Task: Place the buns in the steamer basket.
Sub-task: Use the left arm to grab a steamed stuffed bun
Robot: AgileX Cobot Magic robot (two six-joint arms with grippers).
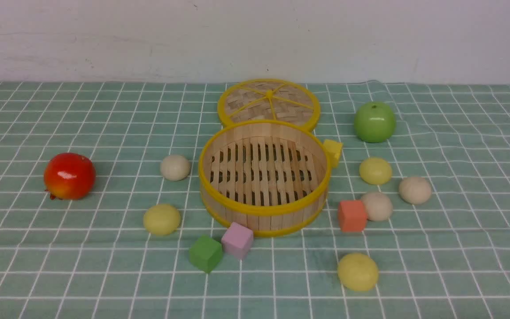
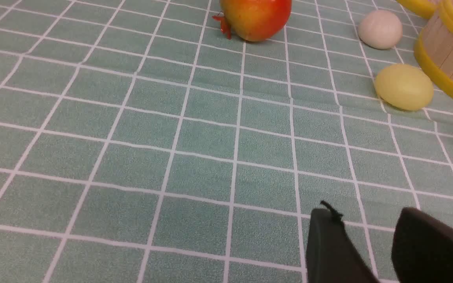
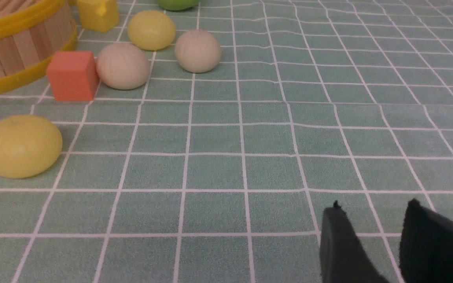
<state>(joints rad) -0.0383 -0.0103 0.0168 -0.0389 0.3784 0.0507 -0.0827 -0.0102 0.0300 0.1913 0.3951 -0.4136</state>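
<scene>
The steamer basket (image 1: 261,209) stands empty in the middle of the cloth. Six buns lie around it. On its left are a cream bun (image 1: 175,167) and a yellow bun (image 1: 161,219). On its right are a yellow bun (image 1: 375,170), two cream buns (image 1: 415,190) (image 1: 376,206) and a nearer yellow bun (image 1: 357,271). No gripper shows in the front view. My left gripper (image 2: 366,214) is open and empty over bare cloth, short of the yellow bun (image 2: 404,87). My right gripper (image 3: 374,207) is open and empty, short of the nearest yellow bun (image 3: 21,145).
The flat woven lid (image 1: 268,103) lies behind the basket. A red pomegranate (image 1: 69,176) sits far left and a green apple (image 1: 374,122) at the back right. Yellow (image 1: 333,151), orange (image 1: 352,215), pink (image 1: 237,240) and green (image 1: 205,253) cubes lie close to the basket.
</scene>
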